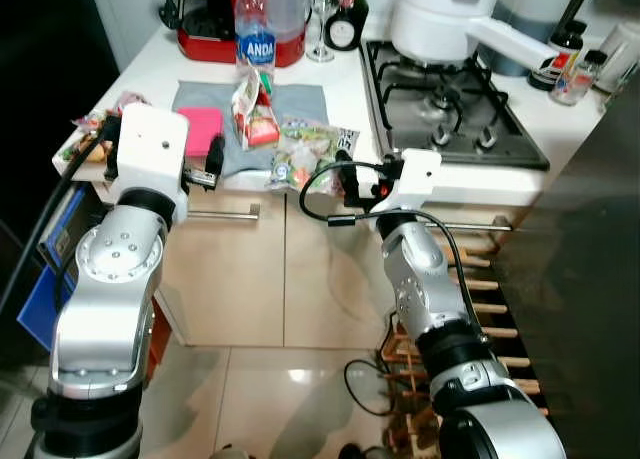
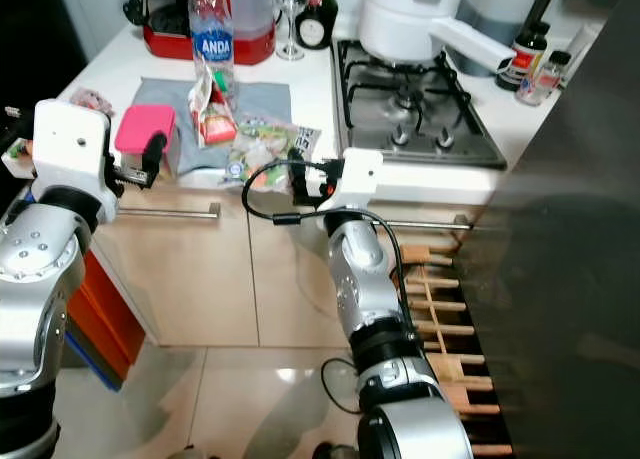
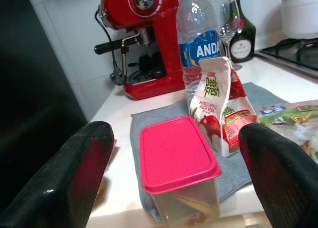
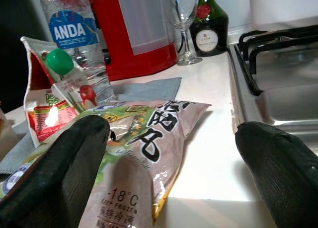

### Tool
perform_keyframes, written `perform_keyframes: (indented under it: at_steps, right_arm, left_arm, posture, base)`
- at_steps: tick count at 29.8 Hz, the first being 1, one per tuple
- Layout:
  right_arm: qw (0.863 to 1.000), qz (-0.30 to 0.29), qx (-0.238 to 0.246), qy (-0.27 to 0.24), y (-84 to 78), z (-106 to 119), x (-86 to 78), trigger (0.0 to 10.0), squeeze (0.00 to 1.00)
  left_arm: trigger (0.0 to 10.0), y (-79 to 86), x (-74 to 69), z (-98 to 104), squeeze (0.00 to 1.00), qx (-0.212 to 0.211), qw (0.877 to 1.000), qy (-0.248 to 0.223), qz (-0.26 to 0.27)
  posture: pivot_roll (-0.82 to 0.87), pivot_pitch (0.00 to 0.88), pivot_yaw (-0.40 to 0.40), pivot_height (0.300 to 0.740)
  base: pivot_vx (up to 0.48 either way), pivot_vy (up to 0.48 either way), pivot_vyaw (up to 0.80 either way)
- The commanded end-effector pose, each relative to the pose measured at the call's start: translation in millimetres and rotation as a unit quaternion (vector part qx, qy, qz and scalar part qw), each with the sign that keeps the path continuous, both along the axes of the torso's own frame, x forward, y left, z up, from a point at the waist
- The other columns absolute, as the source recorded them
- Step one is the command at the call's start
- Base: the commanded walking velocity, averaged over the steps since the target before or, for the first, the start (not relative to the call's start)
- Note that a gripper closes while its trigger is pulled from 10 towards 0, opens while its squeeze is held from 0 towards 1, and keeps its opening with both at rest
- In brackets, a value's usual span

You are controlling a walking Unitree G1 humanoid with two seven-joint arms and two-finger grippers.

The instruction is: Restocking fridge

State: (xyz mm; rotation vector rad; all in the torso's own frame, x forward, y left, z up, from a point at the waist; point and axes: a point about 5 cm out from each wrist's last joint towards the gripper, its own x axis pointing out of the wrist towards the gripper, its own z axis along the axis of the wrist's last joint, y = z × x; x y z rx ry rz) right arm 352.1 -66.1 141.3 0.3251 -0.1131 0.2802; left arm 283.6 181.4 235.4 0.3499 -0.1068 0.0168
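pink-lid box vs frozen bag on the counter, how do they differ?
The box is a rigid clear tub with a pink lid, standing upright; the frozen bag is soft printed plastic, lying flat. The box sits in front of the open left gripper, the bag in front of the open right gripper. Both rest near the counter front edge, ungrasped.

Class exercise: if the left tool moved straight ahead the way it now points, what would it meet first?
Most likely the pink-lidded container, which sits centred between the open left tool's fingers at the counter's edge. The juice carton stands further back.
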Motion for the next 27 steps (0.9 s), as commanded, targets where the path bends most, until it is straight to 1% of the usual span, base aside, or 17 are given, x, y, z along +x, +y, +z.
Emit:
perform_keyframes:
  at_steps: [1,2,4,5,6,8,10,12,14,15,16,17,20,22,23,24,27]
  right_arm:
    - [1.000,0.010,0.022,0.011,15.6,-5,-5.6,10.0,0.00]
    - [1.000,0.012,0.020,0.009,16.0,-4,-5.1,10.0,0.00]
    - [1.000,0.013,0.019,0.007,16.1,-4,-4.5,10.0,0.00]
    - [1.000,0.016,0.014,0.003,15.2,-2,-2.9,10.0,0.00]
    - [1.000,0.016,0.014,0.003,15.2,-2,-2.9,10.0,0.00]
    - [1.000,0.016,0.008,-0.002,13.1,1,0.0,10.0,0.00]
    - [1.000,0.016,0.006,-0.005,12.2,3,1.0,10.0,0.00]
    - [1.000,0.016,0.006,-0.006,12.0,4,1.1,10.0,0.00]
    - [1.000,0.015,0.006,-0.006,12.0,4,1.2,10.0,0.00]
    - [1.000,0.015,0.007,-0.006,12.2,3,0.9,10.0,0.00]
    - [1.000,0.015,0.007,-0.006,12.6,3,0.5,10.0,0.00]
    - [1.000,0.015,0.008,-0.007,14.0,2,-0.9,10.0,0.00]
    - [1.000,0.017,0.009,-0.008,15.9,2,-1.9,10.0,0.00]
    - [1.000,0.018,0.009,-0.008,16.6,2,-2.0,10.0,0.00]
    - [1.000,0.019,0.009,-0.008,16.9,3,-2.1,10.0,0.00]
    - [1.000,0.020,0.009,-0.009,16.9,3,-2.1,10.0,0.00]
    - [1.000,0.022,0.008,-0.010,17.4,4,-2.1,10.0,0.00]
  left_arm:
    - [10.0,2.7,2.5,-3,0.00,-0.011,1.000,0.008,0.008]
    - [10.0,3.6,2.6,-7,0.00,-0.024,1.000,0.013,0.014]
    - [10.0,4.1,2.8,-10,0.00,-0.033,0.999,0.017,0.018]
    - [10.0,2.6,2.0,-16,1.00,-0.073,0.997,0.024,0.015]
    - [10.0,2.6,2.0,-16,1.00,-0.073,0.997,0.024,0.015]
    - [10.0,-1.8,3.2,-23,1.00,-0.081,0.996,0.034,0.017]
    - [10.0,-5.9,4.6,-23,1.00,-0.081,0.996,0.032,0.009]
    - [10.0,-8.1,5.5,-22,1.00,-0.080,0.996,0.030,0.003]
    - [10.0,-11.1,7.3,-21,1.00,-0.065,0.997,0.028,-0.012]
    - [10.0,-11.2,8.2,-22,0.84,-0.060,0.998,0.030,-0.013]
    - [10.0,-10.7,9.5,-22,0.02,-0.056,0.998,0.030,-0.012]
    - [10.0,-9.9,12.9,-24,0.00,-0.048,0.998,0.031,-0.007]
    - [10.0,-9.7,17.0,-26,0.00,-0.045,0.998,0.034,0.000]
    - [10.0,-6.2,19.0,-28,0.00,-0.059,0.998,0.029,0.016]
    - [10.0,-4.3,20.1,-29,1.00,-0.065,0.997,0.028,0.027]
    - [10.0,-3.7,21.5,-30,1.00,-0.074,0.996,0.030,0.034]
    - [10.0,-6.9,22.8,-29,1.00,-0.085,0.996,0.028,0.028]
  posture:
    - [0.16,0.000,-0.004,0.740]
    - [0.15,0.000,-0.008,0.740]
    - [0.15,0.000,-0.011,0.740]
    - [0.14,0.000,-0.022,0.740]
    - [0.14,0.000,-0.022,0.740]
    - [0.13,0.000,-0.033,0.740]
    - [0.12,0.000,-0.033,0.740]
    - [0.12,0.000,-0.033,0.740]
    - [0.12,0.000,-0.029,0.740]
    - [0.12,0.000,-0.029,0.740]
    - [0.11,0.000,-0.025,0.740]
    - [0.11,0.000,-0.025,0.740]
    - [0.10,0.000,-0.021,0.740]
    - [0.10,0.000,-0.021,0.740]
    - [0.09,0.000,-0.021,0.740]
    - [0.09,0.000,-0.020,0.740]
    - [0.08,0.000,-0.025,0.740]
  base:
    - [0.000,0.000,0.00]
    - [0.000,0.000,0.00]
    - [0.000,0.000,0.00]
    - [0.000,0.000,0.00]
    - [0.000,0.000,0.00]
    - [0.000,0.000,0.00]
    - [0.000,0.000,0.00]
    - [0.000,0.000,0.00]
    - [0.000,0.000,0.00]
    - [0.000,0.000,0.00]
    - [0.000,0.000,0.00]
    - [0.000,0.000,0.00]
    - [0.000,0.000,0.00]
    - [0.000,0.000,0.00]
    - [0.000,0.000,0.00]
    - [0.000,0.000,0.00]
    - [0.000,0.000,0.00]
